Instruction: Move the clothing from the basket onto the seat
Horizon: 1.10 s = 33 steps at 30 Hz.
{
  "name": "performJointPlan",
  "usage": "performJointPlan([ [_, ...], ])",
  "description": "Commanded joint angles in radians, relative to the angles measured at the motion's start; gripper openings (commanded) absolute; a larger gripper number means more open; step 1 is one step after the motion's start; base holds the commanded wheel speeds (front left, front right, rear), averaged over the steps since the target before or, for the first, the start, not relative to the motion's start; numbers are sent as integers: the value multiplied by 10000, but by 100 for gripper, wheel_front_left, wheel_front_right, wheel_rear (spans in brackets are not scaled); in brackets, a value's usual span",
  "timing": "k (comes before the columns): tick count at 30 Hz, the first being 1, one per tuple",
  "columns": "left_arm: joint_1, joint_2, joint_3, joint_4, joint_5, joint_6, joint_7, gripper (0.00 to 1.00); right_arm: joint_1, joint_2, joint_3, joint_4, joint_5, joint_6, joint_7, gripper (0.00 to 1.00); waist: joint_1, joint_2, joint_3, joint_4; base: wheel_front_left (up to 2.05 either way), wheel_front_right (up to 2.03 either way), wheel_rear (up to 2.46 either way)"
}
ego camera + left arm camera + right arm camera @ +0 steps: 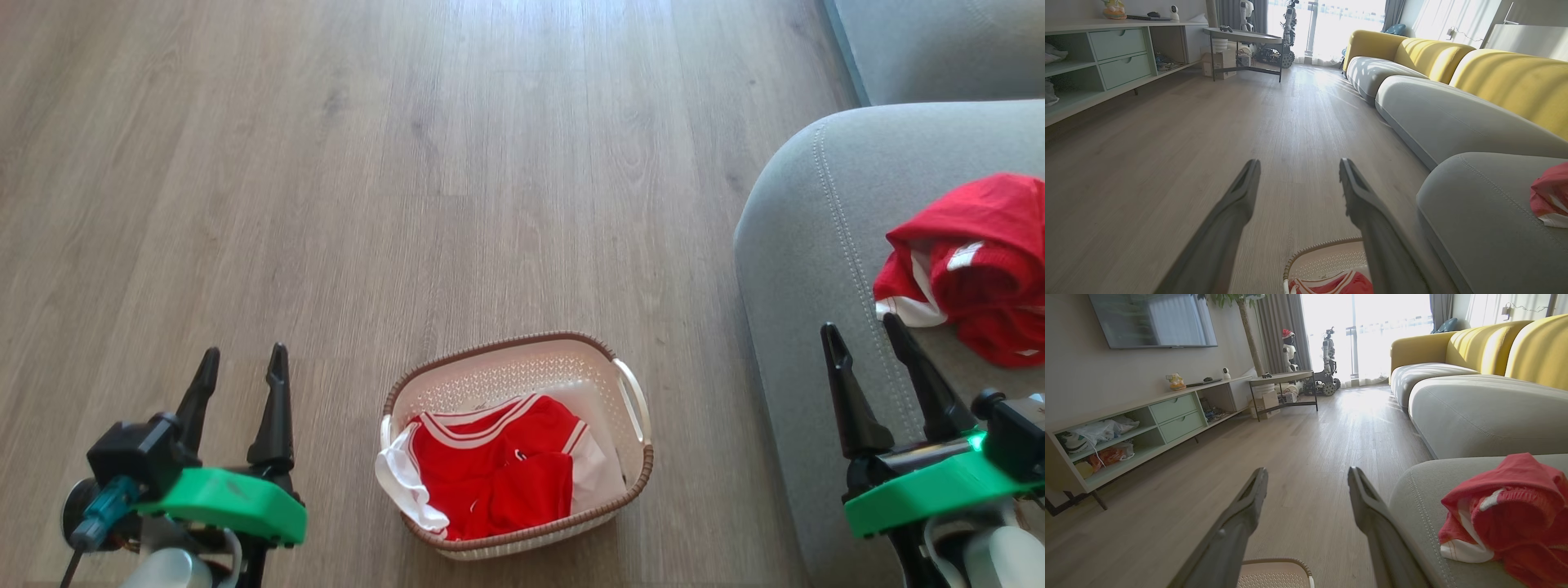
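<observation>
Head view: left gripper [243, 359] and right gripper [861, 327] both hang spread and empty, one red jersey [980, 253] lies on the grey seat cushion [804, 237], and a second jersey [490, 474] sits in the basket [506, 374] between them, so a descent should pinch its bunched middle, clear of the rim.

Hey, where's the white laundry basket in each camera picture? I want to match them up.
Head view: the basket is at bottom centre, left of the grey seat.
Left wrist view: basket at the bottom edge, just right of centre.
Right wrist view: basket at the bottom edge, left of centre.
Shared landmark: the red jersey on the seat, right of the basket.
</observation>
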Motion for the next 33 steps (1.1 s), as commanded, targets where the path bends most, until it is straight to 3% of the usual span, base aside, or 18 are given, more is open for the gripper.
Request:
performJointPlan([
  [1, -297, 152, 566, -246, 79, -34, -131, 100, -300, -37, 143, -282, -93, 71, -50, 100, 0, -1, 15, -17, 0, 0, 0],
  [21, -489, -36, 637, -221, 95, -211, -134, 100, -603, 45, 195, -341, -106, 71, 98, 100, 0, -1, 502, -299, 0, 0, 0],
  [33, -1536, -128, 479, -33, 151, -519, -73, 100, -1371, 153, 138, -381, -203, 71, 31, 100, 0, -1, 1944, -689, 0, 0, 0],
])
